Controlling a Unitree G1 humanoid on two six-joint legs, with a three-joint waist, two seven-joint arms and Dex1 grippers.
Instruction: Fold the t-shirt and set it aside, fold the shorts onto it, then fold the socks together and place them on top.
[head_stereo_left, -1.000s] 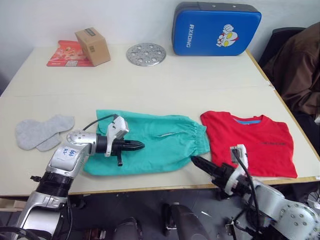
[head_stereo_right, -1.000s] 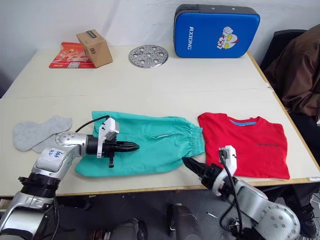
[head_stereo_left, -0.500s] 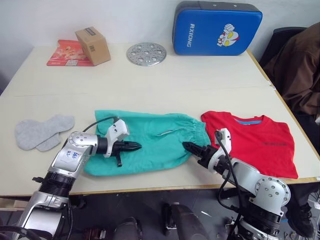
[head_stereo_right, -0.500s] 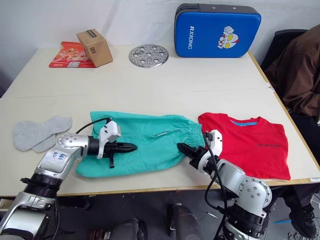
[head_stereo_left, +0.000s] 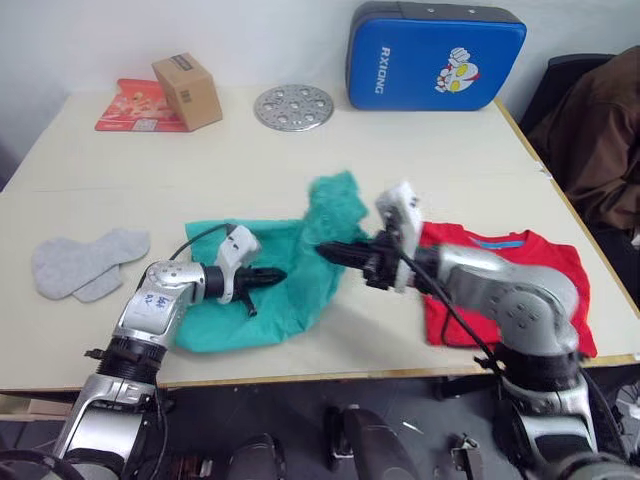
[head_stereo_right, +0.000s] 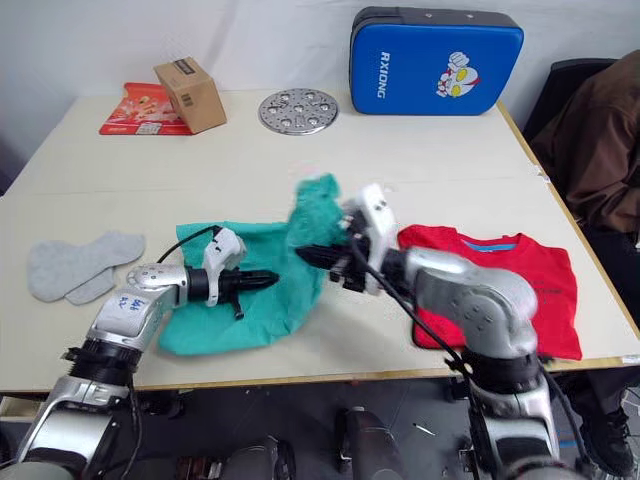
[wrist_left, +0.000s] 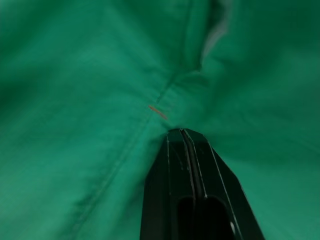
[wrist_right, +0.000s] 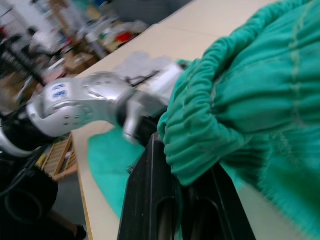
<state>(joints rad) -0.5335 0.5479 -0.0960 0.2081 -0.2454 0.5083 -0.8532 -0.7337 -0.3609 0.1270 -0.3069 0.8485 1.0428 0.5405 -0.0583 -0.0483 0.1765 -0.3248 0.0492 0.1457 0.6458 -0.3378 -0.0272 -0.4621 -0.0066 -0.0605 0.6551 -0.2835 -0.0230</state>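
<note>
Near the front of the table (head_stereo_left: 300, 140), the shorts (head_stereo_left: 250, 310) lay partly lifted: the right tool (head_stereo_left: 330, 253) had its fingers clamped on the gathered waistband and held that end up off the surface, folded over toward the left, so a teal peak stood above the rest of the cloth. The left tool (head_stereo_left: 272, 274) rested on the flat part of the shorts with its fingers pressed together, pinning the fabric beside a seam. To the right, the t-shirt (head_stereo_left: 530, 285) lay folded flat near the table's right edge, partly behind the right arm. The socks (head_stereo_left: 85, 262) lay partly overlapping on the left, well apart from the shorts. At the far side sat a box (head_stereo_left: 187, 91), a metal disc (head_stereo_left: 292, 107) and a blue pad (head_stereo_left: 435, 57).
</note>
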